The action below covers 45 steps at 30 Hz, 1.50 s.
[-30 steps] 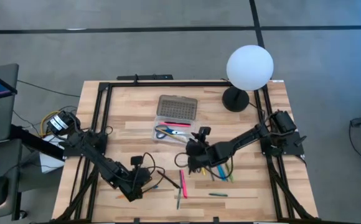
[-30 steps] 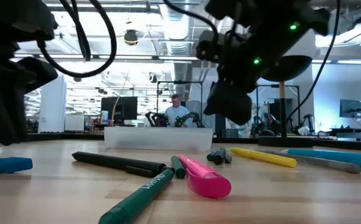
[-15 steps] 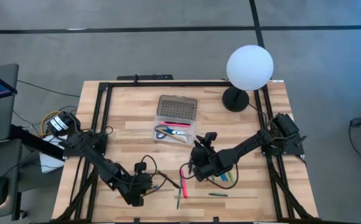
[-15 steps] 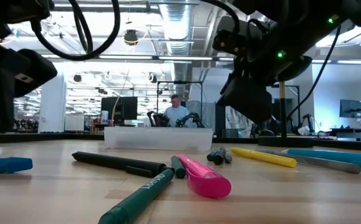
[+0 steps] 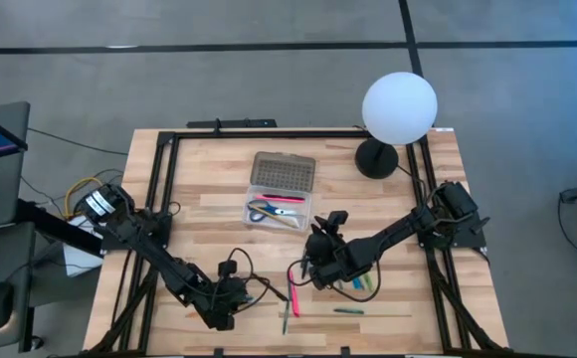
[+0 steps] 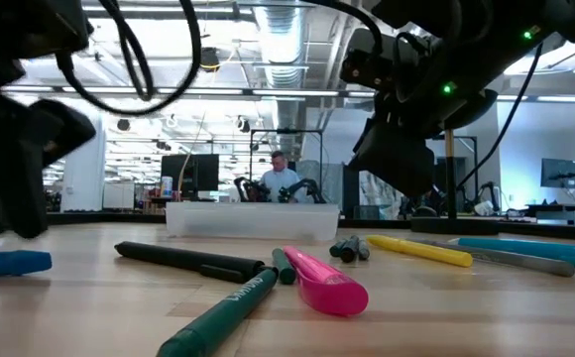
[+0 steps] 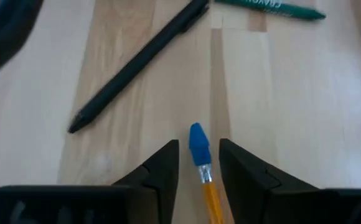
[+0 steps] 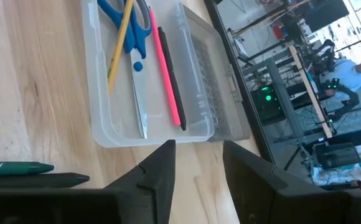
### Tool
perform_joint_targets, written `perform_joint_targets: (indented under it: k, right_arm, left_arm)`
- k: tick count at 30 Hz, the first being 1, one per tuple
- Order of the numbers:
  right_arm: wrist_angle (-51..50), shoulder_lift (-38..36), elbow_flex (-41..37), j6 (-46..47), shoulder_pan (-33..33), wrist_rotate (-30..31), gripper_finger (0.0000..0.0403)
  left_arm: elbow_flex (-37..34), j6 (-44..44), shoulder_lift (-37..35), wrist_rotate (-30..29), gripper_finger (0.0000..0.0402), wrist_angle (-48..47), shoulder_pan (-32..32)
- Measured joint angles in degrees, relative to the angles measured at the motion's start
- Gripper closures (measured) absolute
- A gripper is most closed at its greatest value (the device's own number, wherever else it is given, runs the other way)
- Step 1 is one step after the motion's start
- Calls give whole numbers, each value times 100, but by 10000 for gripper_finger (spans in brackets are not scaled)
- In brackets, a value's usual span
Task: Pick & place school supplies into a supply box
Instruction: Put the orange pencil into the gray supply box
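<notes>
The supply box (image 5: pixel 274 212) lies open at mid-table, lid (image 5: pixel 283 172) folded toward the far side. It holds blue-handled scissors (image 8: pixel 124 22), a yellow pencil, a pink pen (image 8: pixel 166 74) and a black pen. My left gripper (image 7: pixel 199 165) hovers open near the front edge, fingers on either side of a yellow pencil with a blue cap (image 7: pixel 197 142) that lies on the table. My right gripper (image 8: pixel 196 162) is open and empty, near side of the box, beyond a pink marker (image 5: pixel 291 288). More pens (image 5: pixel 353 283) lie right of it.
A black pen (image 7: pixel 137 62) and a green marker (image 7: pixel 271 7) lie just beyond the left gripper. A white globe lamp (image 5: pixel 398 107) stands at the far right corner. A black frame (image 5: pixel 159 169) runs along the table's edges. People sit in the room beyond.
My right gripper has shifted slightly to the right, then held still. My left gripper has shifted and turned a little over the blue-capped pencil. The pens have not moved.
</notes>
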Motion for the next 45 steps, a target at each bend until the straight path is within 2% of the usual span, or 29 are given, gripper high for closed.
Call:
perform_joint_targets:
  k: [5,11,15,24,31,36,45]
  right_arm:
    - [-37,0,-1,84,0,-2,275]
    - [-59,0,-2,90,0,-28,276]
    - [-59,0,-1,90,0,-55,275]
    - [-59,0,-2,90,0,-72,282]
    - [-59,0,-2,79,0,-70,282]
    - [-61,0,-2,56,0,-70,282]
    - [-59,0,0,42,-27,-70,282]
  left_arm:
    - [-2,-3,243,88,274,149,36]
    - [-2,2,245,145,274,149,44]
    - [2,-50,245,103,293,0,58]
    - [2,-73,239,17,379,-111,62]
    - [4,7,236,-45,375,-234,62]
    - [73,383,242,-112,376,-326,62]
    - [766,816,256,-502,384,-1656,165]
